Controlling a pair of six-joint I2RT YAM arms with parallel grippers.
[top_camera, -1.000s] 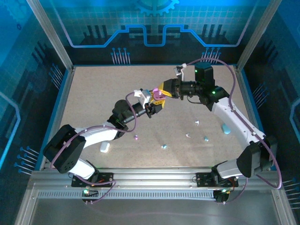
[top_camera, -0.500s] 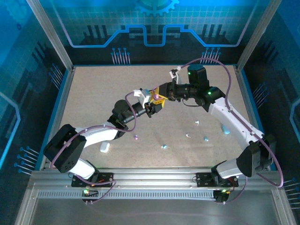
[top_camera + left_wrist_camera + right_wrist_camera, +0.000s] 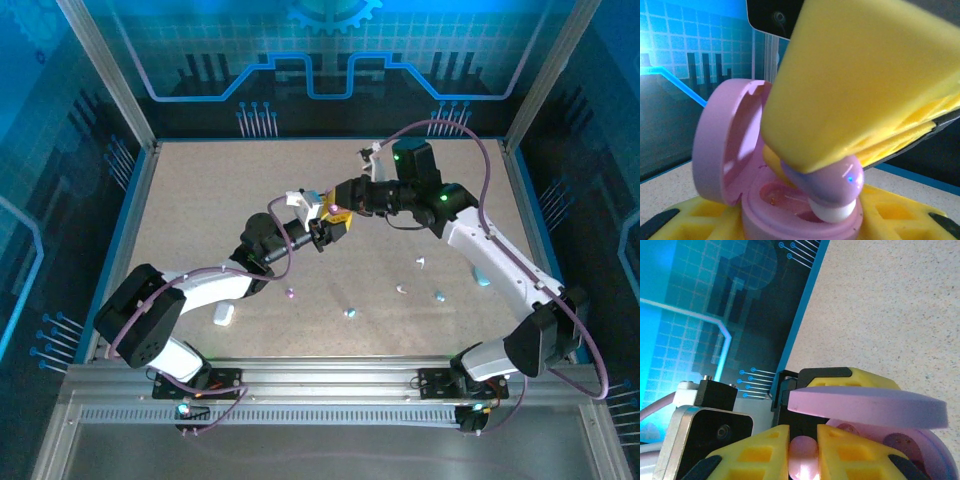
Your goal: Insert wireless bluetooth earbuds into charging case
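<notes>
So the right end effector (image 3: 343, 206) is pinching a purple earbud (image 3: 832, 182) — white tip down in the open pink case (image 3: 720, 150), which the left end effector (image 3: 331, 228) has clamped.

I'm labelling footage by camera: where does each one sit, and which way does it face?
Top external: above and behind the bases, looking down on the table; left arm and right arm whole.
Left wrist: on the left arm, facing the open purple case held in the left gripper.
Right wrist: on the right arm, facing the right gripper pinching a purple earbud.
Shared: both wrist views show case and earbud.
</notes>
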